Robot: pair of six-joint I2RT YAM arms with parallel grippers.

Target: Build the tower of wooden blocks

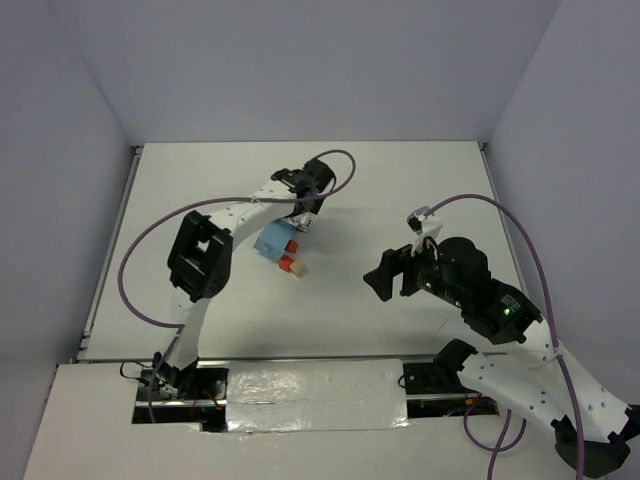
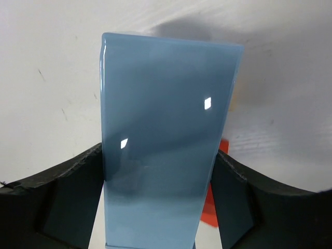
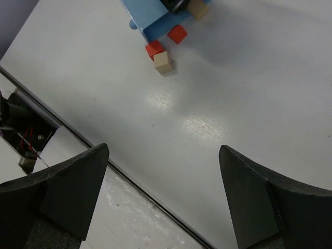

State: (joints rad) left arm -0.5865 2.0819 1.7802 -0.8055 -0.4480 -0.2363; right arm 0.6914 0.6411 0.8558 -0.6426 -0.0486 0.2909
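Stacking looks unstarted: the blocks [image 3: 163,62] lie loose on the table [image 3: 233,93], just beside the tray [image 2: 166,104], and as far as I can tell none sits on another. Left gripper [image 2: 161,155] is clamped on the tray's sides. Right gripper [image 3: 163,149] hangs wide open and empty, well apart from them. Its wrist view shows two red and two tan blocks. The left wrist view, filled by the tray, shows only a red block [image 2: 222,148] peeking past its edge.
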